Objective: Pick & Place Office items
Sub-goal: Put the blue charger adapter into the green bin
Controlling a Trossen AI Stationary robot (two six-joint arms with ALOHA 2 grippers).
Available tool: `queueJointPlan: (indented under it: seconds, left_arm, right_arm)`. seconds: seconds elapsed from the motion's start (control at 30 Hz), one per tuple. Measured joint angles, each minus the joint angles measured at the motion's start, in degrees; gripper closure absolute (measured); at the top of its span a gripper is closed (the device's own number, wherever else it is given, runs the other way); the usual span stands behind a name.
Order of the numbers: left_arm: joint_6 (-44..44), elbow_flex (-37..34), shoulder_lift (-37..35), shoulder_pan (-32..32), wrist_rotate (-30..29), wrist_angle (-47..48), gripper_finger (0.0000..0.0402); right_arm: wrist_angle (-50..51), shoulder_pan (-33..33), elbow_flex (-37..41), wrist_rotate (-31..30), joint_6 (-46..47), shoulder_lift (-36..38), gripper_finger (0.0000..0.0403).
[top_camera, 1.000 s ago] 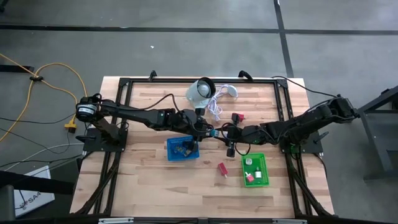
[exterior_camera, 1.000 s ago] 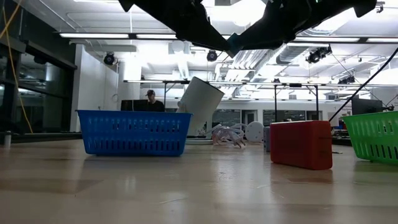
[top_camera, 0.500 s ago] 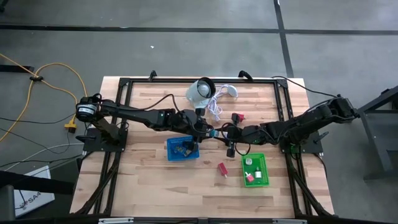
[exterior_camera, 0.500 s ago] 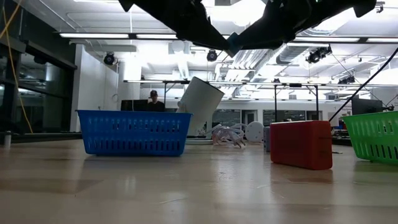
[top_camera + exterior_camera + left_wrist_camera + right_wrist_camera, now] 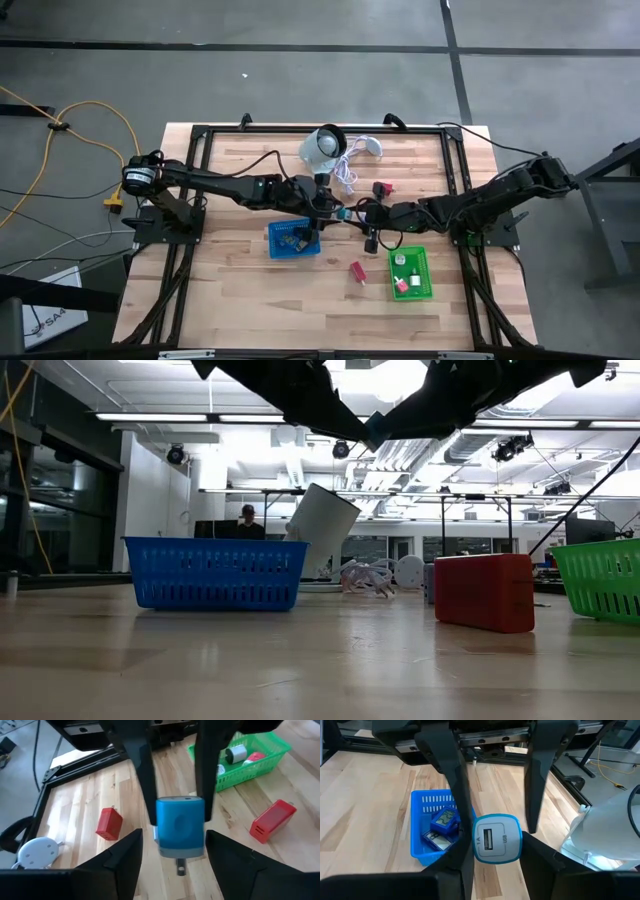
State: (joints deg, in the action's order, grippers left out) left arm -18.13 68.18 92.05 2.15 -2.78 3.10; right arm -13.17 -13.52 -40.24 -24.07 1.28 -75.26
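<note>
A pale blue block [image 5: 346, 212] with a USB port on one face [image 5: 496, 839] hangs in the air over the table's middle, between my two grippers. My right gripper [image 5: 362, 213] reaches in from the table's right and is shut on it. My left gripper [image 5: 333, 210] faces it from the left, open, its fingers [image 5: 454, 780] standing just outside the block's two sides. One red block [image 5: 357, 270] lies on the table toward the near side. Another red piece [image 5: 382, 188] lies toward the far side. Dark blue rectangles [image 5: 442, 820] lie in the blue basket [image 5: 293, 240]. My right gripper pinches the pale blue block between its two fingers [image 5: 145, 795], one on each of two opposite side faces [image 5: 161, 820]. The fingers come in level from the table's right. The block is lifted clear of the table, its USB face turned toward my right wrist.
The green basket [image 5: 410, 275] on the near right holds a white roll and a red piece. A white round device [image 5: 322, 145] with a white cable sits at the far side. Bare wood lies at the table's near left. A black frame rims the table.
</note>
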Motion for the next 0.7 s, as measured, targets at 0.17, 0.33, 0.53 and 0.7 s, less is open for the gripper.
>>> queueJointPlan:
  seconds: [0.17, 0.33, 0.53, 0.7]
  left_arm:
    - [0.04, 0.00, 0.00, 0.02, 1.94, 0.01, 0.0190]
    - [0.10, 0.00, 0.00, 0.00, 1.88, 0.03, 0.0190]
    - [0.20, 0.00, 0.00, 0.00, 1.74, 0.01, 0.0190]
    - [0.20, 0.00, 0.00, 0.02, 1.70, 0.01, 0.0190]
  right_arm:
    - [1.72, 0.00, 0.00, -1.38, 0.21, 0.00, 0.0285]
    - [4.23, -1.89, 0.00, -1.99, 1.34, 1.25, 0.0287]
    - [10.49, -7.07, 0.01, -7.18, 5.90, 5.37, 0.0286]
    - [18.79, -12.41, -0.01, -9.94, 15.94, 9.20, 0.0287]
